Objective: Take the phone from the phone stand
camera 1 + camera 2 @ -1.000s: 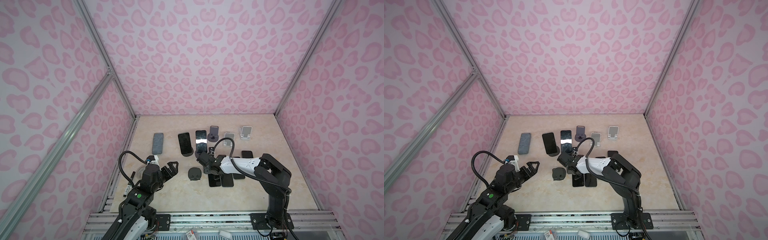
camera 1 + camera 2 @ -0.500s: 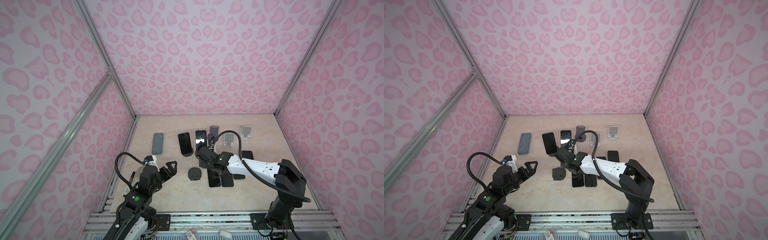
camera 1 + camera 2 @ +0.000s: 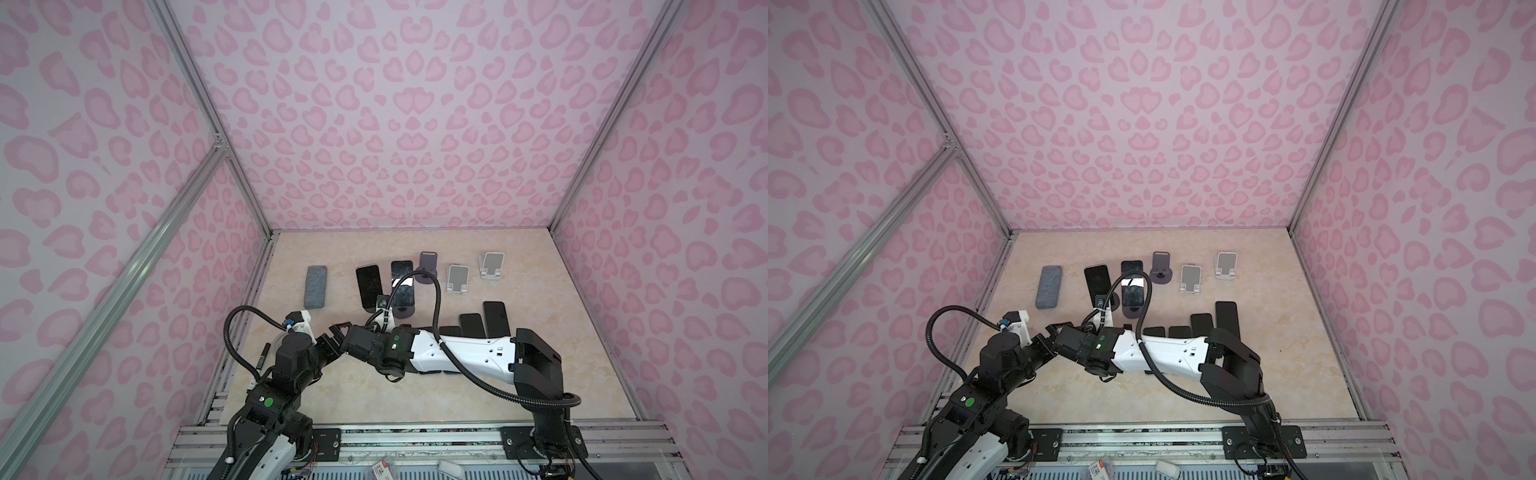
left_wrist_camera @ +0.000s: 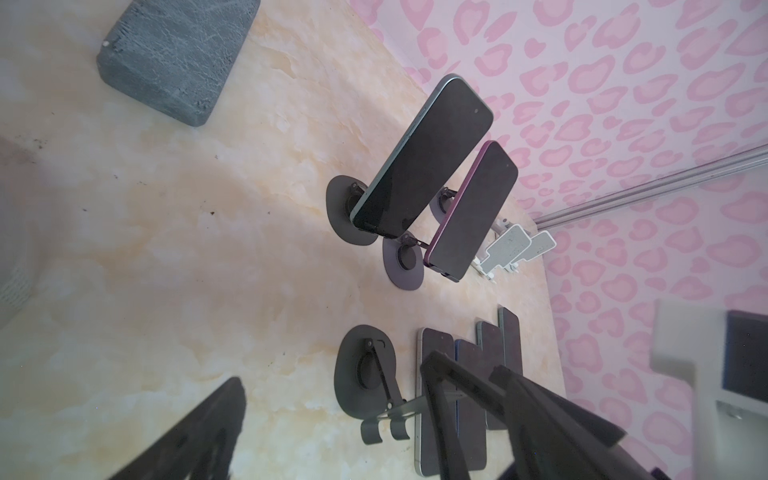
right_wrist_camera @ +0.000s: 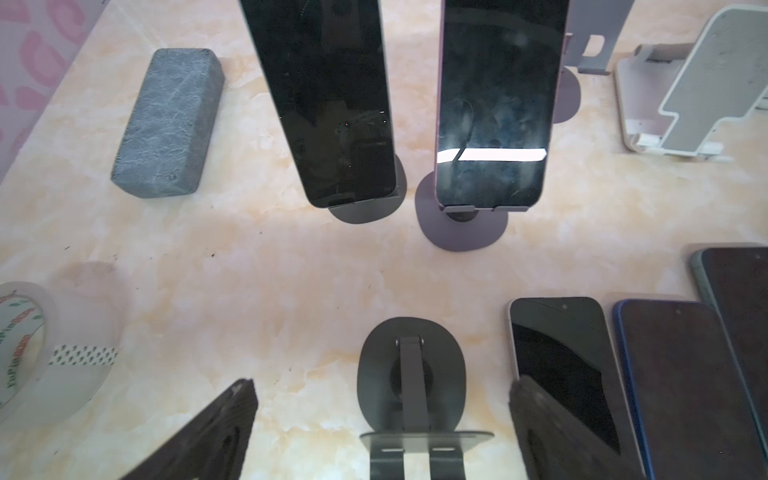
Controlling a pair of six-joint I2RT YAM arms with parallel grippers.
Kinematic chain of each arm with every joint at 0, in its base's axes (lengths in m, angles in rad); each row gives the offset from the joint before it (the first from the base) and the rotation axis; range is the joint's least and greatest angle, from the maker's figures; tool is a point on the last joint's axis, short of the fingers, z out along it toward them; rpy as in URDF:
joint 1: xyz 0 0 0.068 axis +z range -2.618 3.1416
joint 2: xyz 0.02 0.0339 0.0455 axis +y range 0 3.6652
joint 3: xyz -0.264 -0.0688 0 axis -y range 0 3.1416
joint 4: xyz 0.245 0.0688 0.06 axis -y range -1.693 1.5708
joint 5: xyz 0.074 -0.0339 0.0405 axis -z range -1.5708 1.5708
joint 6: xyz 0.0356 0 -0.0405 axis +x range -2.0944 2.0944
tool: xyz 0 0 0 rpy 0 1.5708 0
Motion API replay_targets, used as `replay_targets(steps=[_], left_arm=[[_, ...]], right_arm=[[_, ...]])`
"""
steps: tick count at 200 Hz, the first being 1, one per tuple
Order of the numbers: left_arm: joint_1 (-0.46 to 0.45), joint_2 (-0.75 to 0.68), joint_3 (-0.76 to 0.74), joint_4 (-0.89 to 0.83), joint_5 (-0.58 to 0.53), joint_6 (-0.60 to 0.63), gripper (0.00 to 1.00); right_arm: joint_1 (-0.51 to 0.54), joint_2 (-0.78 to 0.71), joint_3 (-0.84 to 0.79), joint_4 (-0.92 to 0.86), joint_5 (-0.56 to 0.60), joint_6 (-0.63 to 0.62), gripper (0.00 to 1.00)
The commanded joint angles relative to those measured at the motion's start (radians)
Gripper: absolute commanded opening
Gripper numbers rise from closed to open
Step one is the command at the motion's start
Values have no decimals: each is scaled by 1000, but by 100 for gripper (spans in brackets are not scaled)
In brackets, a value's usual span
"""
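The right tool [image 5: 382, 386] hangs with its jaws spread wide and nothing between them. It is directly above an empty dark grey metal stand [image 5: 409, 365] on the marbled beige worktop [image 5: 270, 270]. The left tool [image 4: 336, 368], close beside it, is likewise wide open and empty. Just to one side of the right tool lies a row of flat dark phones [image 5: 561, 353].

Beyond the right tool, two phones lean on stands. One is a black glass phone with a greenish rim [image 5: 328, 104] on a dark grey round-footed stand [image 5: 374, 208]. Next to it is a purple-rimmed glass phone [image 5: 494, 104] on a purple stand [image 5: 461, 232]. I cannot tell which is meant to come off.

Each is probably a stiff, fairly dense slab with a slick, breakable face. I would pinch it across the long edges at about mid-height and lift it up out of the bottom lip. The light stand may drag along.

Compared with a second ago, the right tool has drawn back from the flat phones toward the left tool, and its jaws have widened. The left tool has hardly shifted. Both leaning phones are where they were.
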Motion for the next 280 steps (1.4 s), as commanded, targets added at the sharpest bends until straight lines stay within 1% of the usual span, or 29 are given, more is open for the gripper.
replay_targets(steps=[1,19,32,46,49,78,108,133,165,183,206,232,261,280], left_arm=[[0,-15,-8,-20,-24,-7,100],[0,-18,-19,-8,-30,-8,100],[0,-10,-26,7,-28,-12,100],[0,7,-23,12,-24,-10,100],[0,12,-21,12,-23,-9,100],[0,49,-12,9,-11,0,100],[0,58,-19,18,-10,-4,100],[0,62,-19,21,-17,-1,100],[0,76,-11,29,-17,-1,100],[0,91,-4,31,-16,2,100],[0,110,7,35,-15,5,100],[0,136,13,47,-10,7,100],[0,169,24,59,-2,9,100],[0,188,24,72,1,8,100]], right_arm=[[6,-9,-22,-44,60,65,98],[5,-22,-68,-5,63,65,98],[-6,-17,-91,33,9,50,97],[-9,-7,-92,65,-18,49,96],[-9,-5,-120,69,-22,47,95],[-13,20,-133,83,-35,56,91],[-18,29,-160,123,-48,52,83],[-20,16,-199,179,-45,7,74],[-32,-7,-242,207,-37,-7,66],[-33,-30,-280,258,-45,-41,63],[-32,-62,-310,302,-66,-81,54],[-28,-81,-320,304,-69,-101,52],[-14,-121,-325,282,-36,-128,52],[-13,-169,-357,267,-21,-128,52]])
